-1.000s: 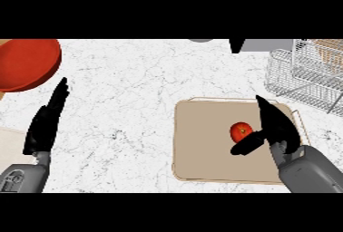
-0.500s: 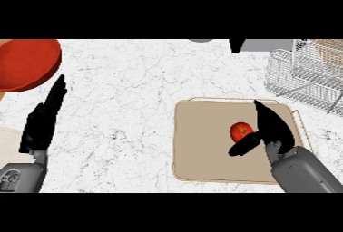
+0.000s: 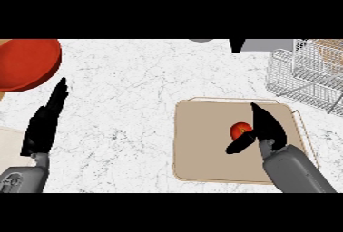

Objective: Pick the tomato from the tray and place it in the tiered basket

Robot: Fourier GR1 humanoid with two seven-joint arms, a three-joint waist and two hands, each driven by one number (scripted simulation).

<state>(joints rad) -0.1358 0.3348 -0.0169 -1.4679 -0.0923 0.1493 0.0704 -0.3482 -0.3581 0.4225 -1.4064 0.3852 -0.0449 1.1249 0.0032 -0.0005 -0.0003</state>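
A red tomato [image 3: 238,130] lies on the beige tray [image 3: 204,149] at the right of the marble counter. My right hand [image 3: 267,128] stands over the tray, its fingers straight along the tomato's right side and its thumb reaching under the tomato's near side. The hand touches or nearly touches the tomato and hides part of it. The white wire tiered basket [image 3: 308,74] stands at the far right, behind the tray. My left hand [image 3: 46,122] rests open at the left, fingers pointing away.
A large red plate [image 3: 25,63] lies at the far left corner. A grey object [image 3: 199,40] and a dark one [image 3: 237,45] show at the back edge. White marble counter spreads between the hands.
My right hand has shifted slightly left and closer against the tomato. The left hand has barely moved.
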